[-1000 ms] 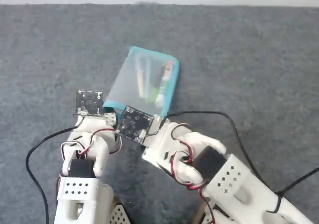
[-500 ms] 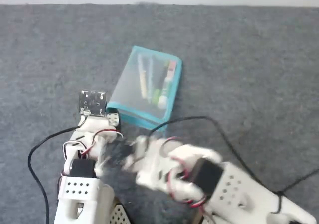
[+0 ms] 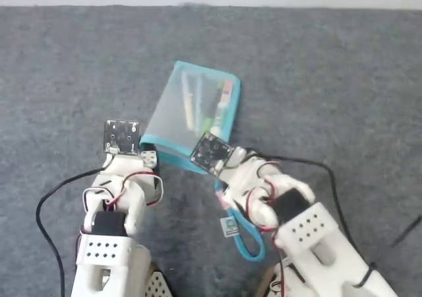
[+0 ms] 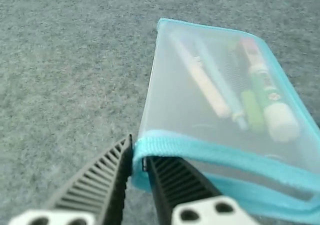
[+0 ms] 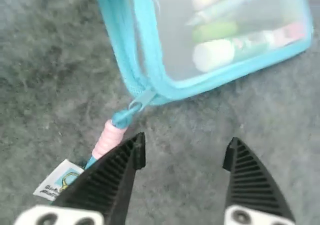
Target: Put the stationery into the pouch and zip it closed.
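- A see-through pouch (image 3: pixel 191 109) with turquoise edging lies flat and slanted on a grey, felt-like counter (image 3: pixel 343 79), just ahead of two white arms.
- The stationery (image 4: pixel 235 100) is inside the pouch: a cream pen, a light blue pen, a green marker and a white-ended stick lie side by side.
- The left gripper (image 4: pixel 138 152) has its dark ridged fingers pinched together on one near corner of the pouch's turquoise edge.
- The right gripper (image 5: pixel 186 144) has its fingers spread wide and holds nothing. It hovers over bare counter just beside the pouch's other near corner.
- The zip pull (image 5: pixel 141 101) sits at that corner. A pink bead (image 5: pixel 112 134) and a small printed tag (image 5: pixel 57 182) trail from it on a blue cord, close to one right finger.
- In the high view the blue cord loop (image 3: pixel 245 237) lies on the counter alongside the right arm, whose wrist hides the pouch's corner.
- One black cable (image 3: pixel 43 211) curves beside the left arm, and another (image 3: pixel 310 162) arcs over the right.
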